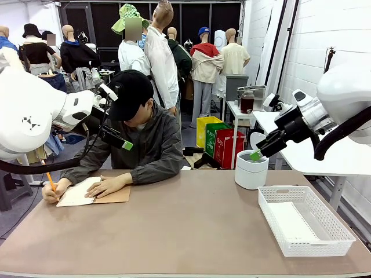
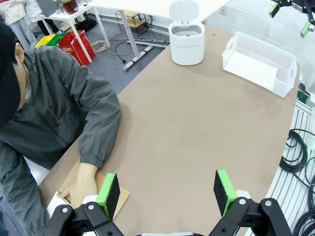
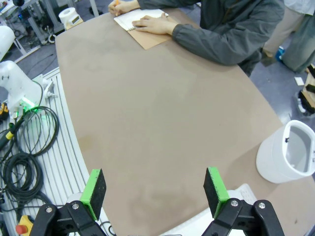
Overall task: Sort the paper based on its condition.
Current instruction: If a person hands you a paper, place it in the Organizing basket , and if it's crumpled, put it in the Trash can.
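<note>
Paper (image 1: 78, 192) lies as the open white page of a spiral notebook (image 1: 110, 196) with a tan cover, at about nine o'clock on the brown table (image 1: 185, 226) in the front view, right at the far-left edge. A person in a dark jacket and black cap leans over it; one hand (image 1: 107, 185) rests flat on the page and the other hand (image 1: 49, 191) holds an orange pencil (image 1: 50, 180) at the page's left edge. More white paper lies flat in the bottom of the white mesh basket (image 1: 339, 229), at about four o'clock on the table. From the left wrist view that sheet (image 2: 253, 69) sits inside the basket at one o'clock.

The left gripper (image 1: 116, 116) hangs above the notebook side, near the person's cap, fingers spread apart and empty; its own camera shows the two green pads (image 2: 112, 189) wide apart over bare table, with the notebook corner just beside the left one.

A white round bin (image 1: 251, 169), lid raised, stands at about two o'clock, just beyond the basket's far-left corner and apart from it.

The right gripper (image 1: 264, 146) hovers high over the table near the basket, released and holding nothing; its wrist camera shows its pads (image 3: 93, 188) spread over bare tabletop, the bin at three o'clock
</note>
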### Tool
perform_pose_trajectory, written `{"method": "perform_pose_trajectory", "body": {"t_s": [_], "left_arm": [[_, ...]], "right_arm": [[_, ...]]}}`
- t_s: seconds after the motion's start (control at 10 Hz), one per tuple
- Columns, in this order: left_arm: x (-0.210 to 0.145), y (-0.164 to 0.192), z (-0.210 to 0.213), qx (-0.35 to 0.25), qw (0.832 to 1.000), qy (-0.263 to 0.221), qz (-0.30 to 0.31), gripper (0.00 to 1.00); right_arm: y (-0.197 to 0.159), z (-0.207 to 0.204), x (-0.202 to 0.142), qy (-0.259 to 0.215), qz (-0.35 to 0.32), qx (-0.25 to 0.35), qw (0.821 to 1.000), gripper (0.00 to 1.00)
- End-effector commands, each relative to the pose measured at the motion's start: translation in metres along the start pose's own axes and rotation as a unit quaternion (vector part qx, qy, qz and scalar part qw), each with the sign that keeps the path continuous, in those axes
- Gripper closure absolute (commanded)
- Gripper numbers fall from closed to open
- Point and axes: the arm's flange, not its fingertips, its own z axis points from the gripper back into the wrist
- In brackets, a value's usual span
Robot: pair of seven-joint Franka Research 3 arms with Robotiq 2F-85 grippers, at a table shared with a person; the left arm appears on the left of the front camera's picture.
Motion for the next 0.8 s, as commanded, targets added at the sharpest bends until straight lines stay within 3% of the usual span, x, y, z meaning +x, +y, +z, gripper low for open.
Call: {"method": "perform_pose_trajectory", "body": {"t_s": [0.0, 0.7], "left_arm": [[-0.0009, 0.0002, -0.0001, -0.003, 1.0, 0.001, 0.005, 0.0], [-0.0009, 0.0002, -0.0001, -0.003, 1.0, 0.001, 0.005, 0.0]], "right_arm": [[0.0, -0.0006, 0.0012, -0.005, 0.0, 0.007, 1.0, 0.0], [0.0, -0.0006, 0.0012, -0.005, 0.0, 0.007, 1.0, 0.0]]}}
